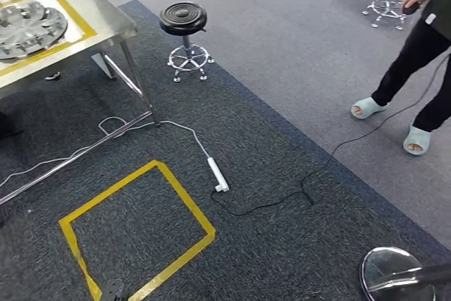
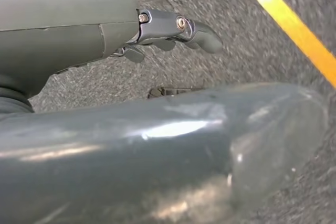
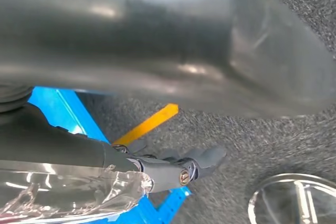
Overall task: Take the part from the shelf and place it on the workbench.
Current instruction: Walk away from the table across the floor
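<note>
A silver round part (image 1: 29, 27) lies on the steel workbench (image 1: 101, 12) at the far left, inside a yellow tape frame. Both arms hang over the dark carpet. My left hand (image 2: 174, 27) has its fingers stretched out, and only carpet shows between them and the thumb. My right hand (image 3: 178, 169) is the same, with carpet and yellow tape in the gap to the thumb. Shiny clear plastic film shows right beside the right fingers, against a blue shelf frame (image 3: 59, 111). Whether it touches them I cannot tell.
A yellow tape square (image 1: 138, 227) marks the carpet ahead. A white power strip (image 1: 218, 174) and a black cable (image 1: 298, 188) lie across the floor. A black stool (image 1: 183, 19) stands beyond. A person (image 1: 420, 54) stands far right. A chrome disc (image 1: 396, 276) lies at the near right.
</note>
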You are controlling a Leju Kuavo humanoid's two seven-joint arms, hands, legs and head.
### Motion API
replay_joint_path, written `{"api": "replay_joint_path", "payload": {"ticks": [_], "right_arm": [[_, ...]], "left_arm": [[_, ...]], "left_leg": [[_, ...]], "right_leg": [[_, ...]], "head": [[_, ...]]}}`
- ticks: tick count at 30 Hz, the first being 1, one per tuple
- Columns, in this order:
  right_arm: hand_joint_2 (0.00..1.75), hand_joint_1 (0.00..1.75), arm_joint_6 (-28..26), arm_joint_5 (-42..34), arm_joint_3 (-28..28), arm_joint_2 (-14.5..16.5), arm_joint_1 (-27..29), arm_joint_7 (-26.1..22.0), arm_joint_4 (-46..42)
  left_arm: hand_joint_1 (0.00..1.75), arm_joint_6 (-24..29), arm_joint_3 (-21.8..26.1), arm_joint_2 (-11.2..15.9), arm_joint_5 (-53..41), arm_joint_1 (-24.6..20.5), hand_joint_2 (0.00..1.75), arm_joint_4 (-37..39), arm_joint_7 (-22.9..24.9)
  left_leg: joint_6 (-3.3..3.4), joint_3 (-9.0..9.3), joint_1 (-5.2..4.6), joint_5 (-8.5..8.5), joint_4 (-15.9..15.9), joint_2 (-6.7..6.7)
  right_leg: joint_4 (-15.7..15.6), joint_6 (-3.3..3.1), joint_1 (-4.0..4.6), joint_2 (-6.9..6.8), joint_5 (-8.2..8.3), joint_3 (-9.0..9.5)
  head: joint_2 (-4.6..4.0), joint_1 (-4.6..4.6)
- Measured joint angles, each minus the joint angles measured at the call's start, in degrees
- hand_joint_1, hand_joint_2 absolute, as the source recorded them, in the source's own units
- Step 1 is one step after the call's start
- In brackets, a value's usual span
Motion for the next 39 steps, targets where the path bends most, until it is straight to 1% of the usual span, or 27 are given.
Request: {"api": "replay_joint_path", "payload": {"ticks": [1, 2, 3, 5, 7, 9, 11, 12, 13, 15, 17, 18, 19, 20, 22, 23, 24, 26, 27, 29, 31, 32, 33, 34, 35, 37, 39], "right_arm": [[0.00, 0.00, 0.0, -0.1, 0.0, 0.0, 0.0, 0.0, 0.0], [0.00, 0.00, 0.0, -0.2, -0.1, 0.0, 0.1, 0.0, 0.0], [0.00, 0.00, 0.1, -0.2, -0.1, 0.0, 0.2, 0.1, 0.0], [0.00, 0.00, 0.2, -0.1, -0.2, 0.0, 0.3, 0.3, 0.0], [0.00, 0.00, 0.3, -0.1, -0.3, 0.0, 0.1, 0.3, 0.0], [0.00, 0.00, 0.3, 0.0, -0.4, 0.0, 0.1, 0.3, 0.0], [0.00, 0.00, 0.4, 0.0, -0.5, 0.0, 0.4, 0.3, 0.0], [0.00, 0.00, 0.4, 0.0, -0.5, 0.0, 0.5, 0.3, 0.0], [0.00, 0.00, 0.4, 0.0, -0.5, 0.0, 0.6, 0.3, 0.0], [0.00, 0.00, 0.4, 0.0, -0.5, 0.0, 0.3, 0.3, 0.0], [0.00, 0.00, 0.4, 0.0, -0.5, 0.0, 0.1, 0.3, 0.0], [0.00, 0.00, 0.4, 0.0, -0.5, 0.0, 0.2, 0.3, 0.0], [0.00, 0.00, 0.4, 0.0, -0.5, 0.0, 0.3, 0.3, 0.0], [0.00, 0.00, 0.4, 0.0, -0.5, 0.0, 0.3, 0.3, 0.0], [0.00, 0.00, 0.4, 0.0, -0.5, 0.0, 0.2, 0.3, 0.0], [0.00, 0.00, 0.5, 0.1, -0.5, 0.0, 0.1, 0.3, 0.0], [0.00, 0.00, 0.5, 0.1, -0.6, 0.0, 0.0, 0.3, 0.0], [0.00, 0.00, 0.5, 0.0, -0.6, 0.0, 0.1, 0.4, 0.0], [0.00, 0.00, 0.5, 0.0, -0.6, 0.0, 0.2, 0.4, 0.0], [0.00, 0.00, 0.6, -0.1, -0.7, 0.0, 0.1, 0.4, 0.0], [0.00, 0.00, 0.7, -0.1, -0.7, 0.0, 0.1, 0.4, 0.0], [0.00, 0.00, 0.8, -0.1, -0.8, 0.0, 0.1, 0.4, 0.0], [0.00, 0.00, 1.0, -0.1, -0.8, 0.0, 0.2, 0.4, 0.0], [0.00, 0.00, 1.3, -0.1, -0.9, 0.0, 0.3, 0.4, 0.0], [0.00, 0.00, 1.6, -0.1, -0.9, 0.0, 0.3, 0.4, 0.0], [0.00, 0.00, 2.0, -0.1, -1.0, -0.1, 0.3, 0.3, 0.0], [0.00, 0.00, 2.2, -0.1, -1.0, -0.1, 0.2, 0.3, 0.0]], "left_arm": [[0.00, 0.0, 0.0, 0.0, 0.1, 0.1, 0.00, 0.0, -0.1], [0.00, 0.0, 0.0, 0.0, 0.2, 0.2, 0.00, 0.0, -0.2], [0.00, 0.1, 0.0, 0.0, 0.2, 0.3, 0.00, 0.0, -0.3], [0.00, 0.2, 0.0, 0.1, 0.2, 0.3, 0.00, 0.0, -0.5], [0.00, 0.3, 0.0, 0.2, 0.2, 0.2, 0.00, 0.0, -0.5], [0.00, 0.4, 0.0, 0.3, 0.1, 0.2, 0.00, 0.0, -0.5], [0.00, 0.4, 0.0, 0.2, 0.1, 0.0, 0.00, 0.0, -0.4], [0.00, 0.4, 0.0, 0.3, 0.1, 0.0, 0.00, 0.0, -0.4], [0.00, 0.4, 0.0, 0.3, 0.1, -0.1, 0.00, 0.0, -0.4], [0.00, 0.5, 0.0, 0.4, 0.1, 0.1, 0.00, 0.0, -0.4], [0.00, 0.5, 0.1, 0.4, 0.2, 0.4, 0.00, 0.0, -0.4], [0.00, 0.5, 0.1, 0.4, 0.2, 0.4, 0.00, 0.0, -0.4], [0.00, 0.5, 0.1, 0.4, 0.2, 0.4, 0.00, 0.0, -0.4], [0.00, 0.5, 0.1, 0.4, 0.1, 0.3, 0.00, 0.0, -0.4], [0.00, 0.5, 0.1, 0.4, 0.1, 0.3, 0.00, 0.0, -0.3], [0.00, 0.5, 0.1, 0.4, 0.0, 0.3, 0.00, 0.0, -0.2], [0.00, 0.4, 0.1, 0.4, 0.0, 0.3, 0.00, 0.0, -0.1], [0.00, 0.3, 0.0, 0.3, -0.1, 0.1, 0.00, 0.0, 0.0], [0.00, 0.2, 0.0, 0.3, -0.1, 0.0, 0.00, 0.0, 0.0], [0.00, 0.2, 0.0, 0.4, -0.2, -0.1, 0.00, 0.0, -0.1], [0.00, 0.2, 0.0, 0.4, -0.3, 0.0, 0.00, 0.0, -0.3], [0.00, 0.2, 0.0, 0.4, -0.3, 0.2, 0.00, 0.0, -0.3], [0.00, 0.1, 0.0, 0.4, -0.4, 0.2, 0.00, 0.0, -0.4], [0.00, 0.1, 0.0, 0.4, -0.5, 0.3, 0.00, 0.0, -0.4], [0.00, 0.1, 0.0, 0.4, -0.6, 0.3, 0.00, 0.0, -0.5], [0.00, 0.2, 0.0, 0.4, -0.8, 0.3, 0.00, 0.0, -0.6], [0.00, 0.2, 0.0, 0.4, -0.9, 0.2, 0.00, 0.0, -0.6]], "left_leg": [[-0.02, -2.00, 0.00, -1.43, 3.8, -0.58], [-0.02, -3.42, 0.00, -1.86, 6.3, -0.82], [0.00, -3.99, 0.02, -1.13, 6.9, -0.95], [0.06, -2.17, 0.18, 2.92, 2.0, -1.70], [0.09, 0.90, 0.66, 6.37, -5.3, -4.56], [0.51, 2.22, 0.87, 7.09, -8.8, -6.30], [1.46, 2.31, 0.75, 7.20, -9.2, -5.14], [1.96, 2.35, 0.74, 7.36, -9.3, -4.47], [2.40, 2.39, 0.74, 7.47, -9.5, -3.69], [2.93, 2.46, 0.52, 7.46, -9.6, -1.98], [3.11, 2.50, 0.23, 7.34, -9.6, -0.13], [3.13, 2.54, 0.14, 7.27, -9.6, 0.73], [3.10, 2.64, 0.08, 7.19, -9.6, 1.50], [3.01, 2.79, 0.03, 7.08, -9.6, 2.22], [2.58, 3.22, -0.18, 6.74, -9.5, 3.50], [2.29, 3.41, -0.31, 6.59, -9.5, 4.02], [1.97, 3.58, -0.40, 6.51, -9.5, 4.54], [1.25, 3.90, -0.35, 6.39, -9.7, 5.49], [0.89, 4.00, -0.24, 6.04, -9.6, 5.07], [0.32, 2.90, -0.07, 3.65, -6.5, 2.46], [0.11, -0.50, -0.01, -0.15, 0.8, -0.11], [0.06, -2.24, -0.01, -1.30, 4.2, -0.57], [0.05, -3.33, 0.00, -1.34, 5.9, -0.78], [0.07, -3.42, 0.02, -0.18, 5.6, -0.93], [0.10, -2.51, 0.08, 1.89, 3.1, -1.25], [0.16, 0.71, 0.44, 5.96, -4.4, -3.67], [0.42, 2.61, 0.68, 7.24, -9.0, -5.80]], "right_leg": [[0.0, -0.07, -0.01, 0.89, 0.05, -0.08], [0.0, -0.07, -0.02, 1.80, 0.07, -0.11], [0.0, -0.03, -0.04, 2.74, 0.11, -0.10], [0.0, 0.22, -0.18, 4.57, 0.23, -0.06], [0.3, 0.82, -0.16, 6.30, 0.30, -0.33], [0.5, 1.62, -0.14, 7.75, 0.43, -0.90], [0.2, 2.40, -0.36, 8.55, 0.70, -1.43], [0.6, 2.70, -0.32, 7.45, 0.44, -1.75], [2.1, 2.95, -0.24, 5.62, -0.54, -2.57], [8.6, 3.28, -0.07, 1.40, -4.21, -5.65], [15.6, 3.44, -0.14, 0.14, -7.15, -8.90], [16.7, 3.42, -0.13, -0.01, -7.16, -9.25], [15.3, 3.31, -0.10, -0.19, -6.12, -8.32], [11.9, 3.12, -0.01, -0.71, -4.44, -6.33], [4.1, 2.50, 0.38, -3.29, -1.65, -1.71], [1.7, 2.18, 0.57, -4.14, -1.01, -0.40], [0.8, 1.84, 0.76, -4.50, -0.85, 0.06], [0.6, 1.18, 0.81, -3.09, -0.63, -0.17], [0.4, 0.83, 0.71, -2.42, -0.48, -0.12], [0.0, 0.20, 0.35, -1.01, -0.09, 0.15], [-0.1, -0.08, 0.27, 0.54, 0.06, -0.01], [-0.1, -0.12, 0.27, 1.42, 0.07, -0.06], [0.0, -0.12, 0.27, 2.33, 0.09, -0.08], [0.0, -0.08, 0.25, 3.24, 0.12, -0.06], [0.0, 0.01, 0.20, 4.15, 0.16, -0.03], [0.2, 0.44, 0.15, 5.91, 0.23, -0.14], [0.3, 1.11, 0.14, 7.38, 0.35, -0.65]], "head": [[0.00, -0.03], [0.00, -0.04], [0.00, -0.03], [0.00, -0.04], [0.01, -0.11], [0.01, -0.20], [0.01, -0.25], [0.01, -0.12], [0.01, 0.10], [0.00, 0.48], [0.00, 0.48], [0.00, 0.50], [0.00, 0.50], [0.00, 0.50], [0.00, 0.47], [0.00, 0.43], [0.00, 0.39], [0.00, 0.38], [0.00, 0.31], [0.00, -0.02], [0.00, -0.33], [0.00, -0.36], [0.00, -0.38], [0.00, -0.37], [0.00, -0.37], [0.00, -0.40], [0.01, -0.39]]}}
